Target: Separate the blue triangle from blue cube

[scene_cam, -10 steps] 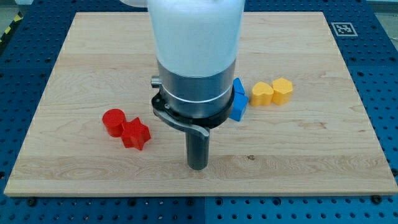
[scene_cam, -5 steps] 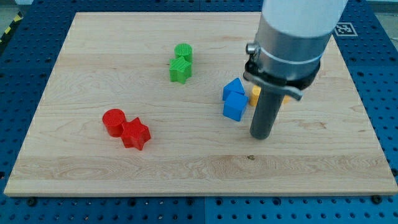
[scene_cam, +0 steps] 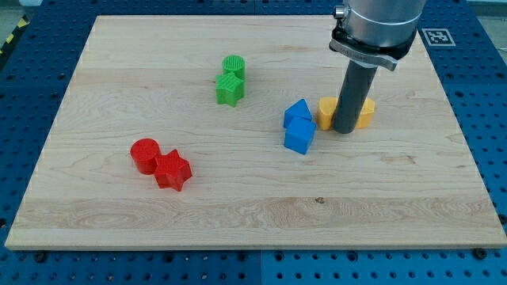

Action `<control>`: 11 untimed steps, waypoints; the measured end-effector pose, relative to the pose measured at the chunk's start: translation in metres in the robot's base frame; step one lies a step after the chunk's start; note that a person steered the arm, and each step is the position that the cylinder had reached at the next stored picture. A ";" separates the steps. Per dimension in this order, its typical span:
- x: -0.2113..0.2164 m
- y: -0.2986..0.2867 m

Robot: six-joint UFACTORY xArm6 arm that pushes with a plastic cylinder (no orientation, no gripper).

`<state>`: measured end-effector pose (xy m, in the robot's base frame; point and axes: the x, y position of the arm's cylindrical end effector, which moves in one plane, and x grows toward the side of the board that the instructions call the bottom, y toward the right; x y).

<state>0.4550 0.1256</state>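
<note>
The blue triangle [scene_cam: 298,112] and the blue cube [scene_cam: 299,137] touch each other right of the board's middle, the triangle toward the view's top. My tip [scene_cam: 346,129] is down on the board to the right of both, a short gap away. It stands in front of the two yellow blocks and partly hides them.
A yellow block [scene_cam: 327,113] and a second yellow block [scene_cam: 365,113] sit side by side behind the rod. A green cylinder [scene_cam: 234,66] and green star [scene_cam: 229,88] lie upper middle. A red cylinder [scene_cam: 145,155] and red star [scene_cam: 173,170] lie at the left.
The arm has swung from the board's middle to the right and toward the view's top. The tip now stands by the yellow blocks. Only the yellow blocks have moved, slightly toward the view's top.
</note>
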 end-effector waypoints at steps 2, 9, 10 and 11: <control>-0.001 -0.032; -0.022 -0.074; -0.024 -0.076; -0.026 -0.076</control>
<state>0.4293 0.0492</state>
